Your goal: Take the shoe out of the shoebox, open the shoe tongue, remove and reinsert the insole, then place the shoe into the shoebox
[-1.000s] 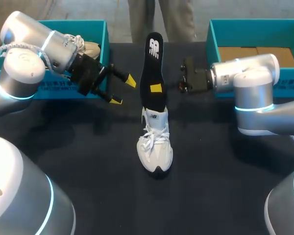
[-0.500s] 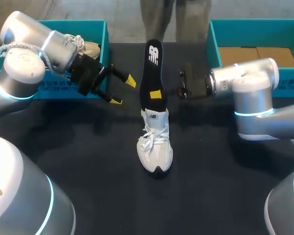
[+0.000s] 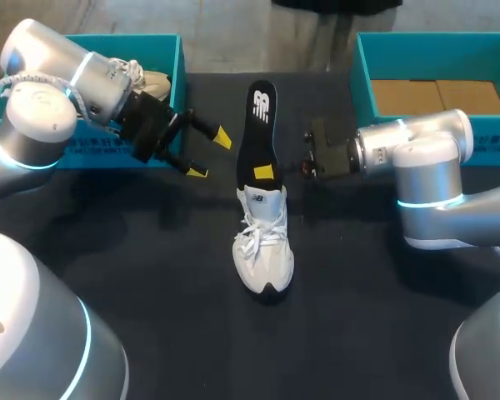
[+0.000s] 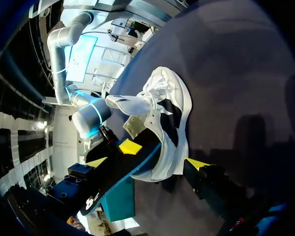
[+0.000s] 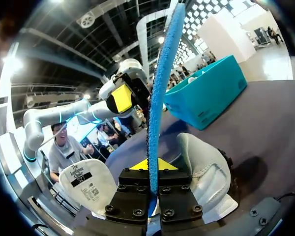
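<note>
A white shoe (image 3: pixel 263 246) stands on the dark table, toe toward me. The black insole (image 3: pixel 258 125) sticks out of its opening, slanting away over the heel. My right gripper (image 3: pixel 265 172) is shut on the insole just above the shoe's collar. In the right wrist view the insole's blue edge (image 5: pixel 162 83) runs up from between the shut fingers (image 5: pixel 152 166), with the shoe (image 5: pixel 205 167) beside them and the tongue (image 5: pixel 88 184) folded out. My left gripper (image 3: pixel 208 154) hangs open left of the insole, touching nothing. In the left wrist view, shoe (image 4: pixel 168 115) and insole (image 4: pixel 120 174) lie ahead of its tips (image 4: pixel 147 162).
A teal shoebox (image 3: pixel 171 58) at the back left holds a second shoe (image 3: pixel 146 79). Another teal shoebox (image 3: pixel 425 50) at the back right shows its cardboard floor. My right arm (image 3: pixel 417 158) lies in front of that box.
My right gripper has brought the insole down and nearer, pushing its lower end toward the shoe's opening. The left arm and the shoe have stayed put.
</note>
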